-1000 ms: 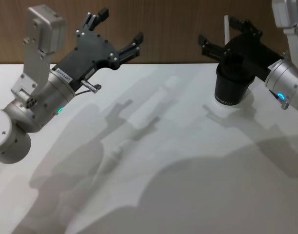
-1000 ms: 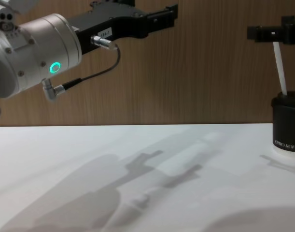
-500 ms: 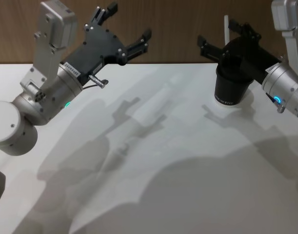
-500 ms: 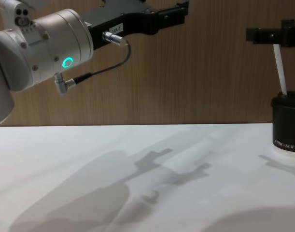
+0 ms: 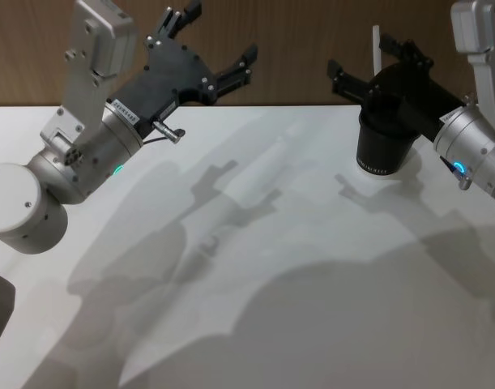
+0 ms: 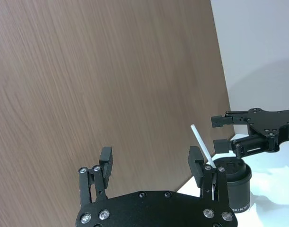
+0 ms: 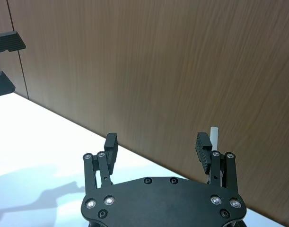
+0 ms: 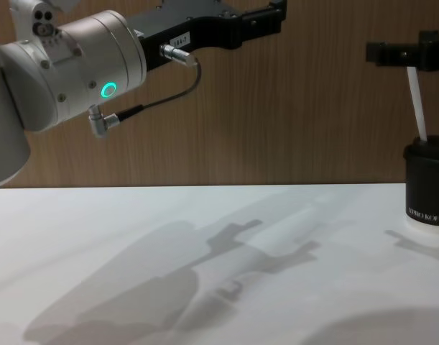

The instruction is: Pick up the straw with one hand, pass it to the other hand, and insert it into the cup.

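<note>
Straw, judged light and easily crushed, is seen standing in the cup on the worktop, beneath the right gripper, both grippers' jaws wide open, empty.

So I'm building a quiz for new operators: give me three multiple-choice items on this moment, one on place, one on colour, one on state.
1. Where is the straw?
A. flat on the table
B. standing in the cup
C. held by the left gripper

2. What colour is the cup's body?
A. black
B. red
C. clear

3. How do the right gripper's jaws stand?
A. shut on the straw
B. shut on the cup's rim
C. open, above the cup

Key: 1 B, the straw's lower end sits inside the cup and it leans on the rim. 2 A, the chest view shows a black body with white lettering. 3 C, the right wrist view shows the jaws wide apart, the straw beside one of them.
</note>
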`<action>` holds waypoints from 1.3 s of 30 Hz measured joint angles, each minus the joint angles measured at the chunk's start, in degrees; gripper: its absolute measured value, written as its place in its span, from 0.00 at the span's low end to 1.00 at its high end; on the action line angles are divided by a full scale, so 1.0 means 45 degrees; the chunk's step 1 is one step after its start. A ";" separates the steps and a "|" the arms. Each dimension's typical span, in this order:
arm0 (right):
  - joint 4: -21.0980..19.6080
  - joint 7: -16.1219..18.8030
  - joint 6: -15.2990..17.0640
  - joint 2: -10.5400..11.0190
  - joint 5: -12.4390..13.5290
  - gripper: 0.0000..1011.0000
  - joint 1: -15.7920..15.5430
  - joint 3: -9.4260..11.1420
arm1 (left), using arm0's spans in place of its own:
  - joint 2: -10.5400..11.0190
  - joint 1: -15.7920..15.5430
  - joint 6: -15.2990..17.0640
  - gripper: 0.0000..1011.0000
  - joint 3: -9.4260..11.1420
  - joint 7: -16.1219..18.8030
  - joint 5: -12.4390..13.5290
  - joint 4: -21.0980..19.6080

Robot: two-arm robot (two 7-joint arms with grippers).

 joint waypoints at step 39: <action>-0.0006 -0.0015 -0.0002 -0.0057 -0.0026 0.99 -0.0043 0.0030 | -0.0059 -0.0087 -0.0029 0.99 0.0035 0.0001 0.0069 0.0082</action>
